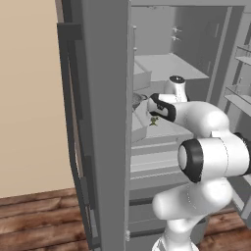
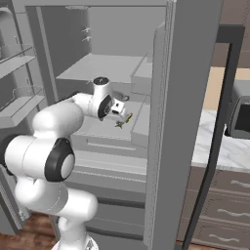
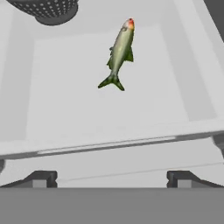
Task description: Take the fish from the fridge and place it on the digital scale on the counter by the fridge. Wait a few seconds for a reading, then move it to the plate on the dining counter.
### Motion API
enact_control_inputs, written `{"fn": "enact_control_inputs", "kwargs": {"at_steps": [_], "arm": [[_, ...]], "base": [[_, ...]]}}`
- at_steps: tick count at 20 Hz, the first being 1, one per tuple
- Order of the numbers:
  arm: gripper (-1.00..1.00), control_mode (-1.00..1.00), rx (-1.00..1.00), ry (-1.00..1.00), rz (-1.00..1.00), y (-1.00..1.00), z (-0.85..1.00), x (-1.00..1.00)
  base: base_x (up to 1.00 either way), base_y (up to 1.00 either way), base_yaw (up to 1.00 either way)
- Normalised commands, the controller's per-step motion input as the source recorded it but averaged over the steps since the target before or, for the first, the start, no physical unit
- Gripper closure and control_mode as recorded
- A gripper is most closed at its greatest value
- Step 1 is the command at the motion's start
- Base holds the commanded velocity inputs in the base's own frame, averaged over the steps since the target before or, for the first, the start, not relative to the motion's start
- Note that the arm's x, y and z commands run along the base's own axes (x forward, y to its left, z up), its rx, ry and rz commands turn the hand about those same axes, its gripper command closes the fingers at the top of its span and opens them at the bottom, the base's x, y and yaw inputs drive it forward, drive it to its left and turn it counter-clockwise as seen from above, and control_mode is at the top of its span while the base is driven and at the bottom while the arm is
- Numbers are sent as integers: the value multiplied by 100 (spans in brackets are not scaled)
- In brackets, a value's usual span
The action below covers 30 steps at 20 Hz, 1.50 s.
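The fridge (image 1: 105, 127) stands open with my arm reaching into it. A small olive-yellow fish (image 3: 119, 51) lies on a pale grey shelf (image 3: 109, 113), its reddish head pointing away from me. It also shows as the fish (image 1: 154, 120) just below my hand and as the fish (image 2: 124, 120) near the shelf's front. My gripper (image 3: 112, 178) is open and empty, hovering short of the fish without touching it; from the right side the gripper (image 2: 120, 109) hangs just above it. The narrow marble counter (image 2: 219, 146) lies right of the fridge. The digital scale, the plate and the dining counter are out of view.
A dark perforated bowl (image 3: 48, 11) sits at the back of the same shelf. The fridge's door edge (image 2: 185, 97) stands close on the right of my arm, door racks (image 2: 19, 73) on the left. A grey toaster oven (image 2: 239, 110) sits on the counter.
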Motion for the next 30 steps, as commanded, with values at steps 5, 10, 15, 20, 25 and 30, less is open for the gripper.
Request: {"fn": "enact_control_inputs", "kwargs": {"at_steps": [5, 10, 15, 20, 25, 30], "arm": [[-100, -100, -1, 7, 6, -3, -11, 6], [-100, -100, 0, 5, 5, -4, -14, 17], [-100, -100, 0, 0, 0, 10, -28, 11], [-100, -100, 0, -1, 2, -6, -1, 7], [-100, -100, -1, 3, 4, 0, -1, 36], [-100, -100, 0, 0, 4, 0, 0, 58]], "base": [[0, 0, 0], [0, 0, 0], [0, 0, 0], [0, 0, 0], [0, 0, 0], [0, 0, 0]]}}
